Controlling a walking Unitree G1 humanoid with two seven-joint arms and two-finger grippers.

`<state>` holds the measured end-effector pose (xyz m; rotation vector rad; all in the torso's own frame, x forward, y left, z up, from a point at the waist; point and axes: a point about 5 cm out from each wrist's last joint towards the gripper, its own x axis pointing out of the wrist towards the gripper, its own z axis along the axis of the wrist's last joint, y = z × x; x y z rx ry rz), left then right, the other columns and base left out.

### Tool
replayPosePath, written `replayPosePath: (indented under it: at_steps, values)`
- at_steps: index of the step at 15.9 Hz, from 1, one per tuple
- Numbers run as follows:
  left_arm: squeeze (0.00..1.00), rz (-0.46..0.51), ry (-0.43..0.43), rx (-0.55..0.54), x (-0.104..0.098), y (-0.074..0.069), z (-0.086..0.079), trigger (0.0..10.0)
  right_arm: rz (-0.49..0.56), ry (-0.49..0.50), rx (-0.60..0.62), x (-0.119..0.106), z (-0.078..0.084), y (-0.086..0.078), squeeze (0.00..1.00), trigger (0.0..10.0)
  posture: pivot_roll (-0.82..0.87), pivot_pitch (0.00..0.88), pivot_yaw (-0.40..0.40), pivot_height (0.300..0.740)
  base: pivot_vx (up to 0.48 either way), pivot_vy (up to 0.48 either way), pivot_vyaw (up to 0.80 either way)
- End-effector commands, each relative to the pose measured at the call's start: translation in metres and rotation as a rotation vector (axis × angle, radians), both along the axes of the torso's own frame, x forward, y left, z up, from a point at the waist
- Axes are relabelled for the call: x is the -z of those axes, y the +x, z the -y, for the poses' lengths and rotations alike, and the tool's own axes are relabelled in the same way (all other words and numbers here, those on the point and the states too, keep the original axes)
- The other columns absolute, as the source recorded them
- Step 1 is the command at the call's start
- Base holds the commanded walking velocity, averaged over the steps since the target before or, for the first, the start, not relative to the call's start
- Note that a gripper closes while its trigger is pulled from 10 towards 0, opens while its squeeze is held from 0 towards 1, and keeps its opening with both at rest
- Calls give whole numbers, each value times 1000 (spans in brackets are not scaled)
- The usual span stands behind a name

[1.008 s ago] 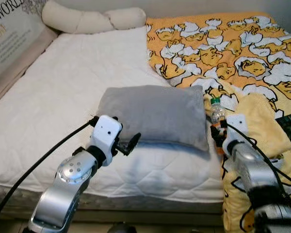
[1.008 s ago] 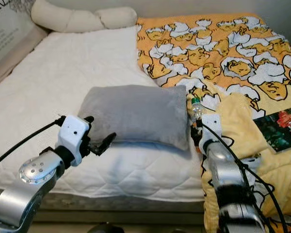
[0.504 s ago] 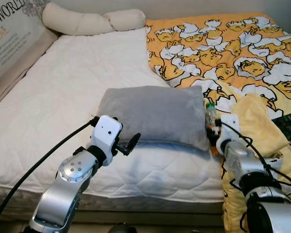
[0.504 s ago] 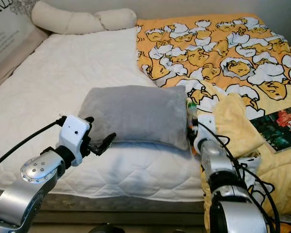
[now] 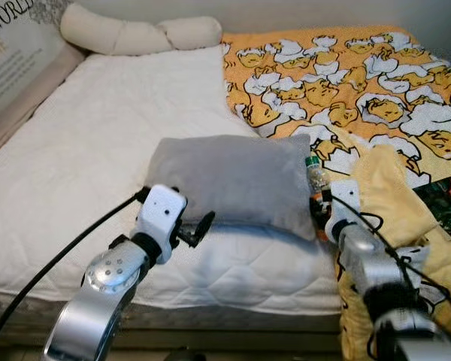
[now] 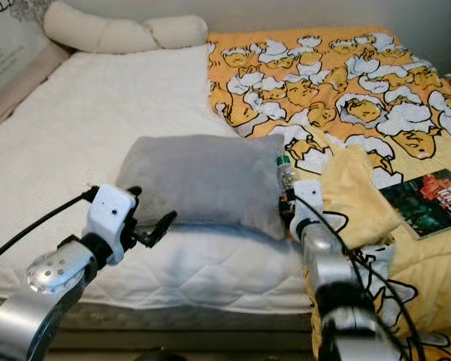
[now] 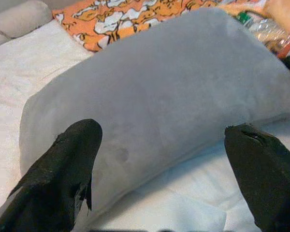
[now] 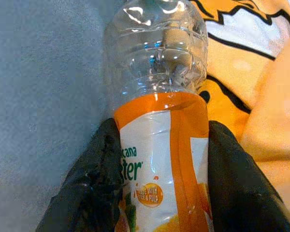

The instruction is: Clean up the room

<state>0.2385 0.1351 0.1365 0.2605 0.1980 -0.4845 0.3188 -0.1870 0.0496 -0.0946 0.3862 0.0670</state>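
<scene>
A grey pillow (image 5: 233, 177) lies across the white mattress (image 5: 83, 143). My left gripper (image 5: 182, 216) is open at the pillow's near left corner. In the left wrist view its two fingers (image 7: 63, 179) spread wide, with the pillow (image 7: 154, 96) just ahead of them. My right gripper (image 5: 321, 204) is shut on a clear plastic bottle (image 5: 314, 169) with an orange label and a green cap. The bottle lies on its side against the pillow's right edge. Up close, both black fingers (image 8: 89, 188) press the bottle's label (image 8: 159, 150).
An orange duck-print blanket (image 5: 346, 83) covers the bed's right half, with a plain yellow cloth (image 5: 398, 195) bunched beside my right arm. A book (image 6: 428, 199) lies at the far right. A long cream bolster (image 5: 135, 34) sits at the head and a lettered board (image 5: 15, 53) on the left.
My right gripper has carried the bottle a little to the left, up against the pillow's right edge. The left gripper has stayed open at the pillow's corner.
</scene>
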Motion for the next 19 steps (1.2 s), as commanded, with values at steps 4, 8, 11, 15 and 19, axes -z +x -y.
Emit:
replayPosePath:
  at_steps: [4,8,11,15,19]
  values:
    - [0,13,11,-7,-3,-3,-1,10000,88,20,-33,-18,-16,-4,0,10000,-42,0,76,740,0,0,0]
    - [0,17,14,1,-4,-1,0,10000,27,-33,21,-12,-2,-3,769,10000,-44,0,81,740,0,0,0]
    - [0,16,18,1,-4,-2,0,10000,14,-29,31,-11,-2,-1,0,10000,-37,0,78,740,0,0,0]
    - [0,15,23,3,-4,-3,0,10000,17,-31,5,-11,-8,-2,0,10000,-34,0,77,740,0,0,0]
    - [0,15,24,-2,-4,-2,-1,10000,72,-1,33,-20,-7,-3,0,0,-39,0,80,740,0,0,0]
